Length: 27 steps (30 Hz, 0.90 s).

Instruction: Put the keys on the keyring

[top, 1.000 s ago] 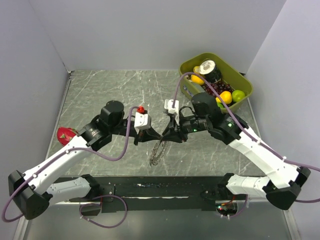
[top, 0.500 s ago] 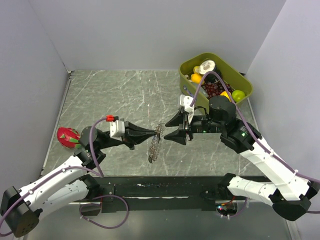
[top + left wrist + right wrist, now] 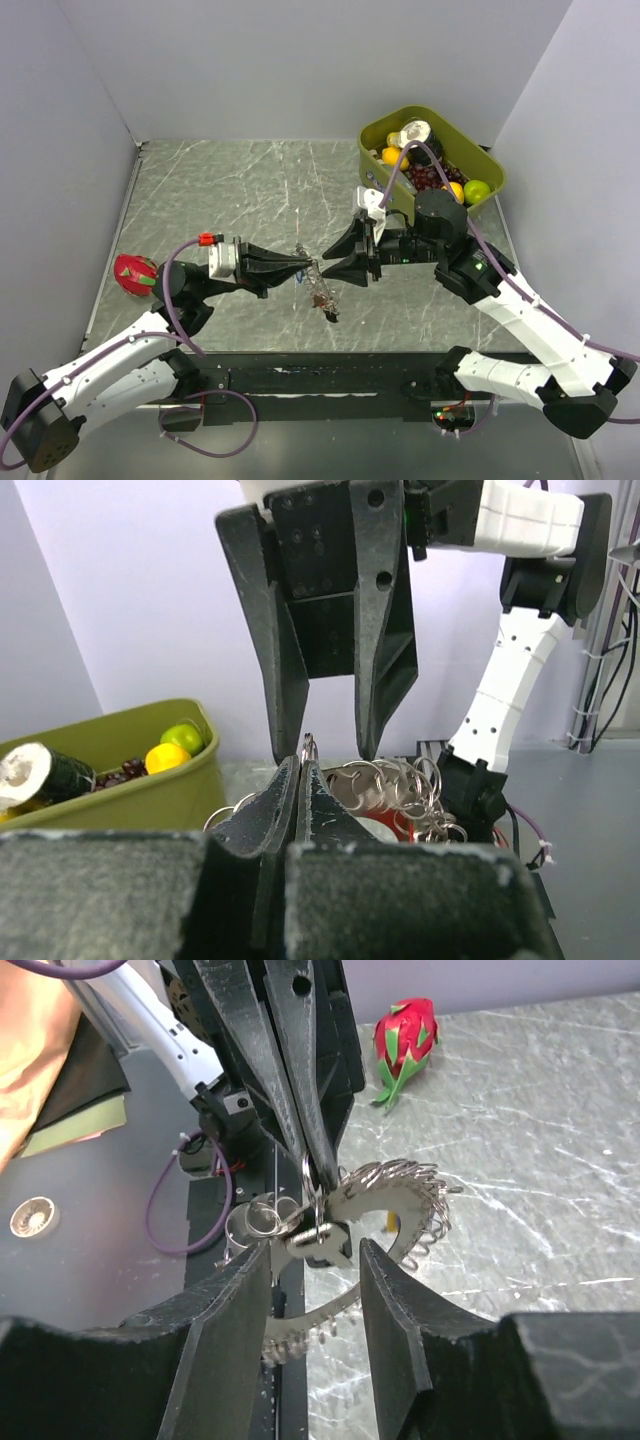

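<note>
The keyring (image 3: 321, 289), a coiled grey metal ring strung with several small rings, hangs above the table from my left gripper (image 3: 303, 264). The left wrist view shows the left gripper (image 3: 303, 765) shut on a thin ring edge, with the coils (image 3: 400, 785) just right of it and something red behind them. My right gripper (image 3: 327, 262) faces it, open. In the right wrist view the right gripper (image 3: 315, 1260) is open around a silver key with a black head (image 3: 322, 1242), which hangs from a small ring; the keyring (image 3: 395, 1195) curves behind. The other keys cannot be made out.
A green bin (image 3: 432, 150) with fruit stands at the back right, close behind the right arm; it also shows in the left wrist view (image 3: 120, 780). A red dragon fruit (image 3: 135, 272) lies at the table's left edge and shows in the right wrist view (image 3: 405, 1035).
The two grippers were pressed together over the ring a second ago. The left arm has risen with the ring. The right gripper has opened and now faces it.
</note>
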Tool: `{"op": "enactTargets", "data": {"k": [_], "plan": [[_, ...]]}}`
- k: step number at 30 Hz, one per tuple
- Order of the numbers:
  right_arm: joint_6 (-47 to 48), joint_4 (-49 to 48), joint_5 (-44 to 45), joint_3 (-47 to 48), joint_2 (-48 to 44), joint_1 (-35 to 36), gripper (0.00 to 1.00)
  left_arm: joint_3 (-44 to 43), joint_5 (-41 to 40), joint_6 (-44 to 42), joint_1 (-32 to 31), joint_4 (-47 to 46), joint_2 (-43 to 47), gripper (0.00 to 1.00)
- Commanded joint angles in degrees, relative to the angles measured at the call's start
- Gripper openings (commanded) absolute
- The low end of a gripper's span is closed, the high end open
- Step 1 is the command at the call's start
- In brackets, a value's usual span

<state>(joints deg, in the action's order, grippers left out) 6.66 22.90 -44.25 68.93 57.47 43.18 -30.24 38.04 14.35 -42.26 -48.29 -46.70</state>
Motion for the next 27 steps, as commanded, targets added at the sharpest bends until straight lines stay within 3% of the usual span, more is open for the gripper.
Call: {"op": "enactTargets", "data": {"k": [1, 4, 8, 12, 15, 18, 19, 21, 24, 27], "plan": [[-1.91, -4.44, -0.05, -0.46, 0.01, -0.29, 0.48, -2.98, 2.39, 0.77, -0.19, -4.8, -0.76, 0.01], [-2.35, -5.49, -0.22, -0.55, 0.18, -0.29, 0.44, -3.42, 3.35, 0.68, -0.28, -4.44, -1.11, 0.01], [-2.61, -5.76, -0.92, -0.37, 0.62, -0.29, 0.21, -3.6, 3.53, 0.42, -0.28, -4.27, -1.03, 0.01], [-1.56, -3.83, -0.58, -0.28, 0.98, -0.37, 0.08, -3.51, 3.18, -0.02, -0.28, -4.27, -0.5, 0.01], [-1.12, -3.21, -0.31, -0.72, 0.89, -0.37, 0.07, -3.6, 3.0, -0.37, -0.28, -4.09, -0.33, 0.01], [-0.68, -2.86, 0.3, -1.07, 0.54, -0.29, 0.22, -3.77, 3.26, -0.64, -0.28, -4.0, -0.24, 0.01], [-0.85, -3.03, 0.48, -1.16, 0.19, -0.29, 0.33, -3.77, 3.18, -0.64, -0.28, -3.92, -0.32, 0.01], [-0.85, -3.47, 0.65, -1.78, -0.17, -0.29, 0.36, -3.86, 3.44, -0.64, -0.28, -4.0, -0.32, 0.01], [-0.68, -3.47, 0.57, -1.78, -0.08, -0.37, 0.31, -3.86, 3.44, -0.64, -0.28, -4.09, -0.5, 0.01], [-0.59, -3.12, 0.39, -1.43, 0.53, -0.29, 0.12, -3.95, 3.62, -0.64, -0.28, -4.26, -0.41, 0.01]]}}
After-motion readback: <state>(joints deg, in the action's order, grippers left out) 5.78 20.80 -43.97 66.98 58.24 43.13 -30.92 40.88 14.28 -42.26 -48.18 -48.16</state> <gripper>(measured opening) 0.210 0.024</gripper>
